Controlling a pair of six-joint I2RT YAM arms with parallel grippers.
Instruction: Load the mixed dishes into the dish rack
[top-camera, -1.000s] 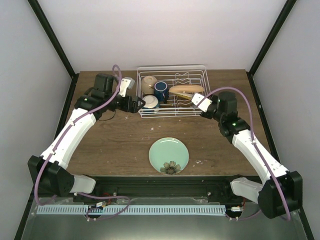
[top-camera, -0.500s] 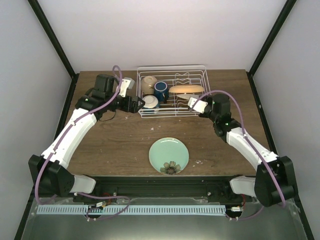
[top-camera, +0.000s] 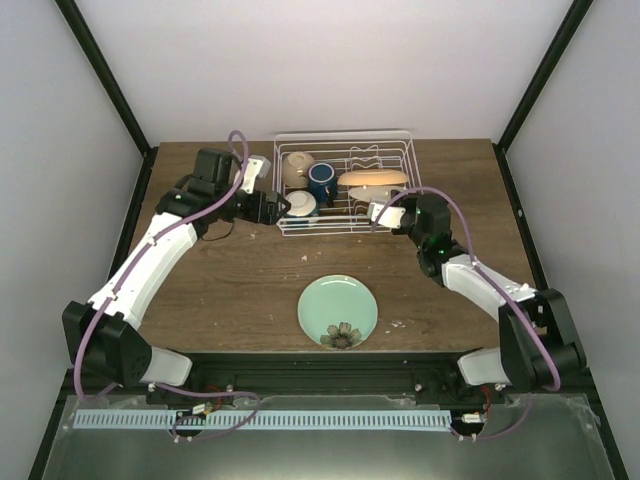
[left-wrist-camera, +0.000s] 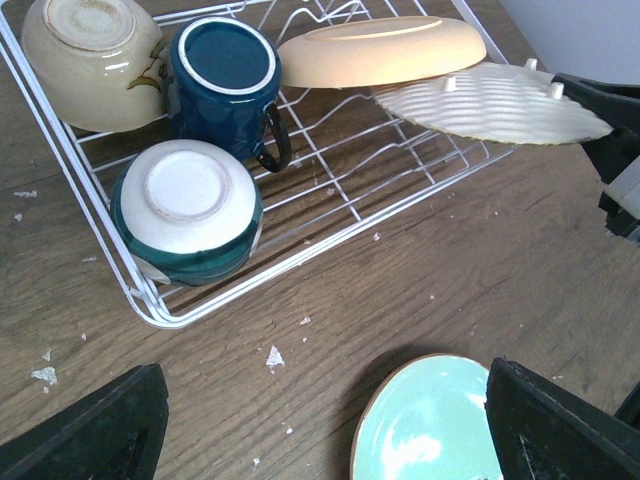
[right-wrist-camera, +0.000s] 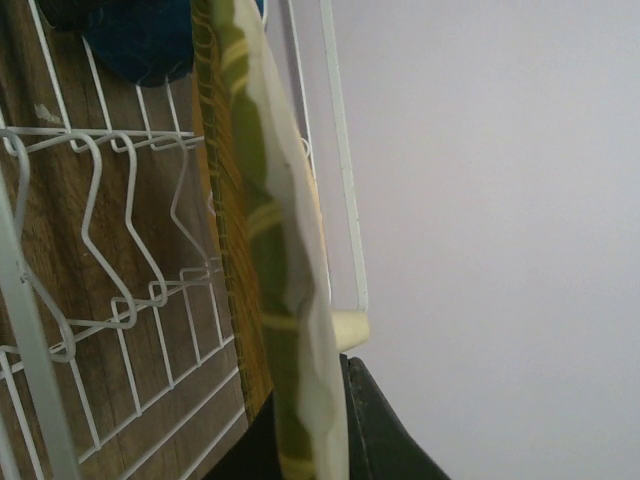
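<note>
Wooden counter (top-camera: 230, 280), dish rack (top-camera: 345, 133) at its far edge: cream bowl (left-wrist-camera: 90, 60), dark blue mug (left-wrist-camera: 222, 70), white bowl with blue outside (left-wrist-camera: 187, 205) and orange-yellow plate (left-wrist-camera: 380, 50) are loaded. The right gripper (top-camera: 388, 210), jaws clenched, holds the pale-green-rimmed plate (left-wrist-camera: 495, 103) over the rack's near right side, while the left gripper (top-camera: 275, 207) hangs with jaws released. We judge the mint-green plate (top-camera: 338, 305) on the near counter is still to load, and we cannot tell whether the held plate rests on the rack, or what the dark thing (top-camera: 344, 334) on the mint-green plate is.

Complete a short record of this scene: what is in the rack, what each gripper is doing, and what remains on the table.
Rack: white wire dish rack, far side of the wooden table
In rack: cream bowl, dark blue mug, white bowl with blue outside (base up), orange-yellow plate
Left gripper: open, empty, by the rack's left front corner
Right gripper: shut on the green-rimmed plate with woven centre, partly over the rack's right front
On table: mint-green round plate, not yet loaded
</note>
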